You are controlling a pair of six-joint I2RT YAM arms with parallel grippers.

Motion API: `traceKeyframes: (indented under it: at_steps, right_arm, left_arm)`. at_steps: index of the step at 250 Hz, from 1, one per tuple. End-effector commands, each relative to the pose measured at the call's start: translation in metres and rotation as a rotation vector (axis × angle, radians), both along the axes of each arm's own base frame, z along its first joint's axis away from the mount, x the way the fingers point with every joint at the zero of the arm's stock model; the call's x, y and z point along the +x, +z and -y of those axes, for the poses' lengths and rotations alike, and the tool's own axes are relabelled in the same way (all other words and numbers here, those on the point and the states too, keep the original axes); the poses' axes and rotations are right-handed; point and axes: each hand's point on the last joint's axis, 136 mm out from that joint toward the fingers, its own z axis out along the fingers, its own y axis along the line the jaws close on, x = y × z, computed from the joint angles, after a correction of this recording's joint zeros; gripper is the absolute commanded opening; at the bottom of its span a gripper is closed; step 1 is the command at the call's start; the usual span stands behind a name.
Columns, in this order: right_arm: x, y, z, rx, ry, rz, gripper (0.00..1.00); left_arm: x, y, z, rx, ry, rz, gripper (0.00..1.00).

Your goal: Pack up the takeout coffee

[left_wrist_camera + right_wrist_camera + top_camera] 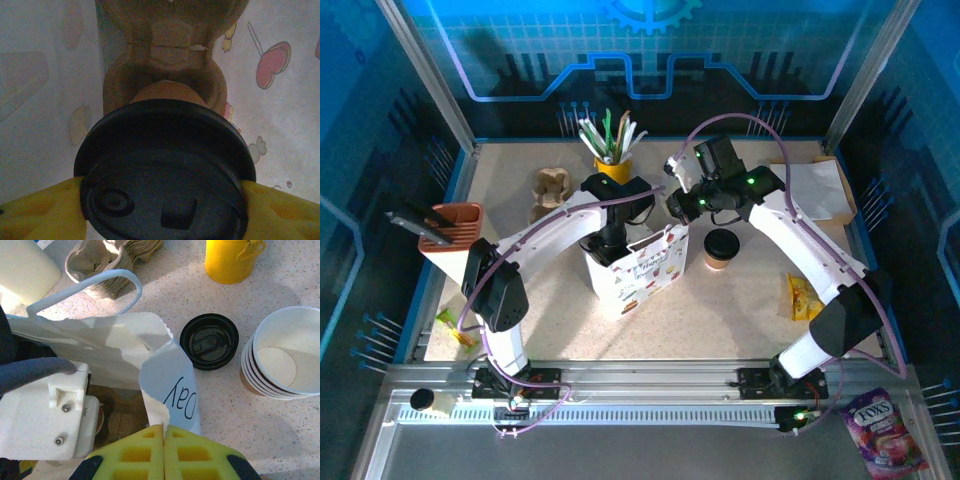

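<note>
Left end effector (162, 202) is gripping a small brown kraft-paper cup w/ round black plastic lid (165, 150) inside the white paper bag (645, 268), above a brown pulp cup carrier (165, 50). Right end effector (164, 452) is pinching the bag's torn rim, fingers closed on it. Second lidded kraft cup (721, 247) is standing on the speckled worktop (740, 310), just right of the bag.

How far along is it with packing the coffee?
Nothing looks fully packed yet. In hand: the left arm's jaws are shut on one black-lidded coffee cup inside the white paper bag, over a pulp cup carrier at the bottom; the right arm's jaws pinch the bag's edge. Left: the second lidded cup stands on the table beside the bag.
</note>
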Motion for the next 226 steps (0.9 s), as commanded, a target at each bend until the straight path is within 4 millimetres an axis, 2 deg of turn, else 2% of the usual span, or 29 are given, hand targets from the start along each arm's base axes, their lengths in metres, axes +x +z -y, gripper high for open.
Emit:
traceKeyframes:
  at_steps: [1,124,226]
  right_arm:
    - [0.005,-0.004,0.003,-0.012,0.001,-0.008,0.08]
    - [0.005,-0.005,0.002,-0.012,0.003,-0.011,0.08]
    - [0.005,-0.007,0.002,-0.015,0.001,-0.013,0.08]
  left_arm:
    - [-0.002,0.004,-0.001,-0.011,-0.003,-0.02,0.53]
    - [-0.001,0.004,0.0,-0.011,-0.005,-0.012,0.53]
    - [0.008,0.01,0.001,-0.027,0.002,0.039,0.53]
